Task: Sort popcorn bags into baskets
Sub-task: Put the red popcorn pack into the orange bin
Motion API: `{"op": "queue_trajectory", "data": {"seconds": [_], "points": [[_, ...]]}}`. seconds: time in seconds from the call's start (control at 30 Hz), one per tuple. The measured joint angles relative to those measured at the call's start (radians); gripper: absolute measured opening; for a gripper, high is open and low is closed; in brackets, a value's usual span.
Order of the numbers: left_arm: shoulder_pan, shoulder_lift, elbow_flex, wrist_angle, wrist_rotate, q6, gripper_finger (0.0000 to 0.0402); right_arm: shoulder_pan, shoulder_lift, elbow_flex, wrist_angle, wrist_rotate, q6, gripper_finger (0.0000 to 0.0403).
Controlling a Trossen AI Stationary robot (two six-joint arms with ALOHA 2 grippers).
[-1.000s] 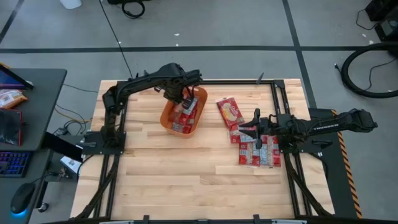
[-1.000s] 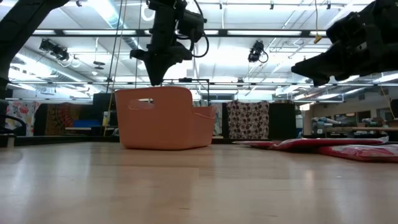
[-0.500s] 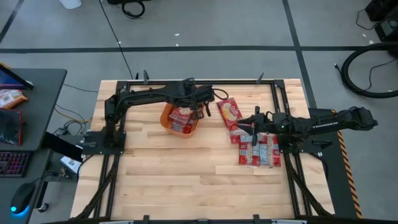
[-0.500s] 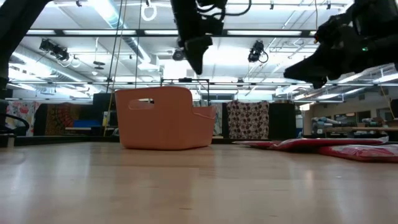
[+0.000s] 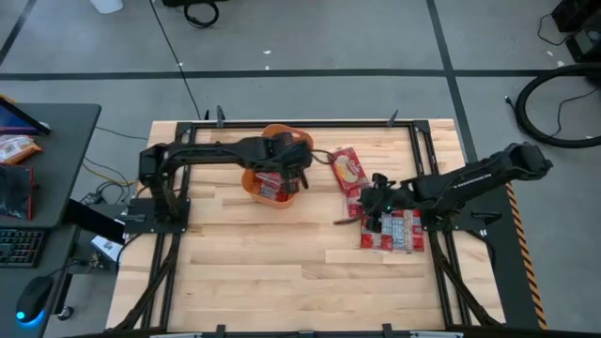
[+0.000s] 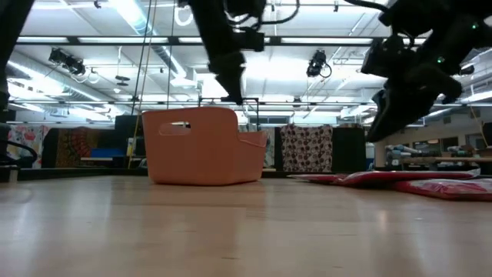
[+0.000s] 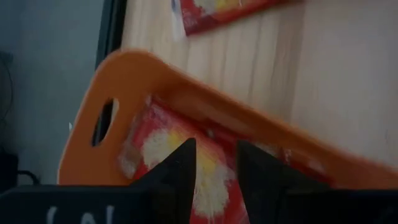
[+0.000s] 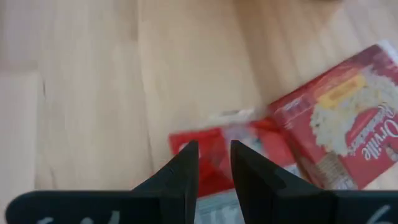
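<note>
The orange basket (image 5: 248,176) (image 6: 200,146) stands on the far middle of the table, with several red popcorn bags (image 5: 272,184) (image 7: 163,140) lying inside it. My left gripper (image 5: 293,174) (image 7: 216,165) hangs above the basket's right end, fingers pointing down, slightly open and empty. More popcorn bags lie flat in a pile (image 5: 394,230) (image 8: 348,124) at the table's right. One bag (image 5: 346,167) lies between the pile and the basket. My right gripper (image 5: 374,208) (image 8: 214,165) hovers over the pile's left edge, tipped down, slightly open and empty.
A black metal frame (image 5: 413,131) runs along the table's far and side edges, and the arm bases stand at left and right. Bare wood (image 5: 282,272) fills the near half of the table. A desk with a keyboard (image 5: 19,244) stands off the table's left.
My left gripper swung from above the basket's middle toward the table's right, then came back a little, over the basket's right end. My right gripper tipped nose-down and sank toward the left edge of the bag pile. The basket and the bags stayed where they were.
</note>
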Motion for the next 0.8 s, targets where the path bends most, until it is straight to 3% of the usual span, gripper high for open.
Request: {"op": "queue_trajectory", "data": {"seconds": [0.3, 0.57, 0.8], "points": [[-0.034, -0.24, -0.231, 0.148, -0.004, -0.038, 0.0116, 0.153, 0.225, 0.152, -0.169, 0.11, -0.087, 0.0107], [-0.033, -0.447, -0.469, 0.415, -0.007, -0.017, 0.0116, 0.185, 0.418, 0.288, -0.274, 0.201, -0.018, 0.0185], [-0.034, -0.569, -0.6, 0.478, -0.012, -0.06, 0.0116, 0.184, 0.552, 0.301, -0.296, 0.239, 0.064, 0.0227]]}}
